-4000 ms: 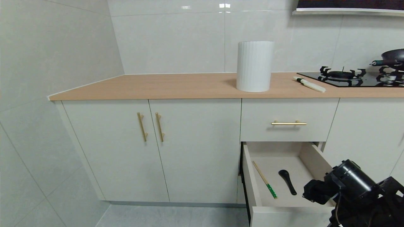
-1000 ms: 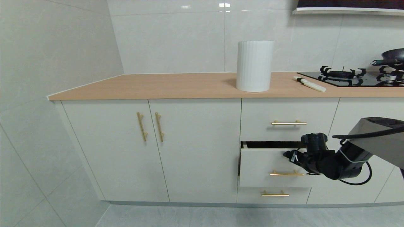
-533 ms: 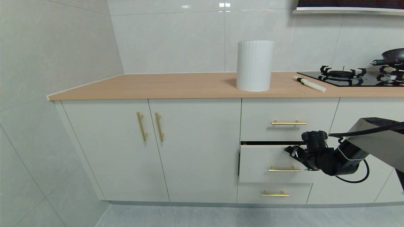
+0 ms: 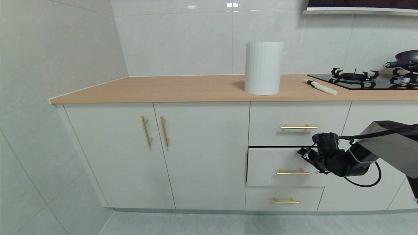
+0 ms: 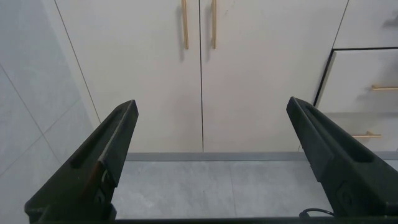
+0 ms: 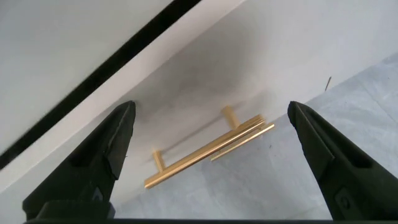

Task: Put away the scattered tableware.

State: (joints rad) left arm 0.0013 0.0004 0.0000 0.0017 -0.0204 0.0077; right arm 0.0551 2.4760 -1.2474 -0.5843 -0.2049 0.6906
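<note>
As I stand facing the cabinets, the wooden counter (image 4: 183, 88) runs wide above the drawer (image 4: 267, 166), which is the middle one of three. Two tall doors (image 4: 156, 153) stand shut just left of the drawer. On the counter straight above the drawer, a ribbed white canister (image 4: 263, 68) stands upright. Above and right of the drawer is the black stove (image 4: 354, 80), with a pan (image 4: 408, 57) on its far burner. The drawer is all but shut: a thin dark slit shows along its top edge, and its inside is hidden. The right gripper (image 4: 302, 152) is at the drawer's upper right corner, above the gold handle (image 4: 293, 172), with its fingers spread wide and holding nothing. Whether it touches the front I cannot tell. The left gripper (image 5: 211, 104) hangs low before the doors beside the drawer, also spread wide and empty. One piece of tableware, a white utensil (image 4: 320, 87) with a dark tip, lies flat on the counter above and right of the drawer, just beside the stove.
</note>
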